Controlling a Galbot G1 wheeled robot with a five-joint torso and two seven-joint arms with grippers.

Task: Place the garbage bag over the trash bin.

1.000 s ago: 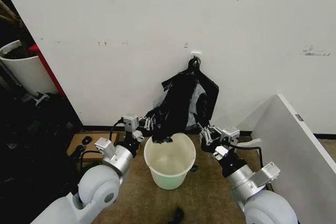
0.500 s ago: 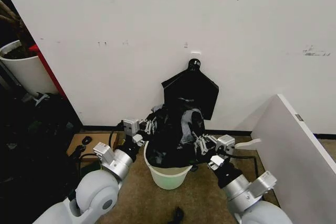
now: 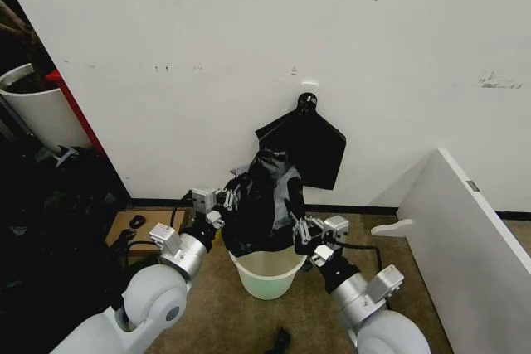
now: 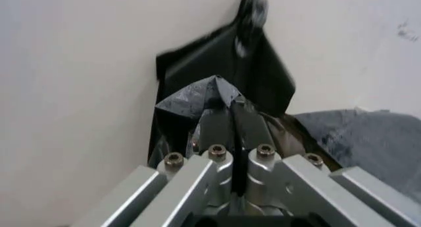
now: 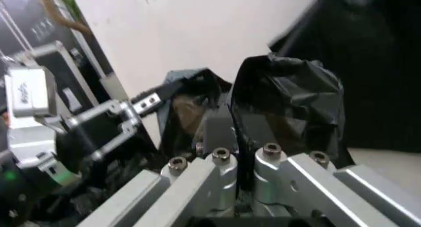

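Against a scuffed white wall, on a brownish floor, the trash bin [image 3: 265, 275] is seen standing between the two arms, with the garbage bag [image 3: 264, 205] bunched up above its mouth and its lower part hanging at the rim. The left end effector [image 3: 226, 203] is held at the bag's left side and the right end effector [image 3: 296, 228] at its right side; in each wrist view the fingers are pressed together with a fold of crinkled black film pinched between them. A flat black pointed bag [image 3: 311, 145] hung on the wall behind is left untouched. The step in hand is judged to be the bringing of the bag down over the bin, with the opening not yet spread around the rim. For the next move, the two gripped edges would probably need to be drawn apart and lowered outside the rolled rim, so that the film is hooked over it rather than dropped inside.
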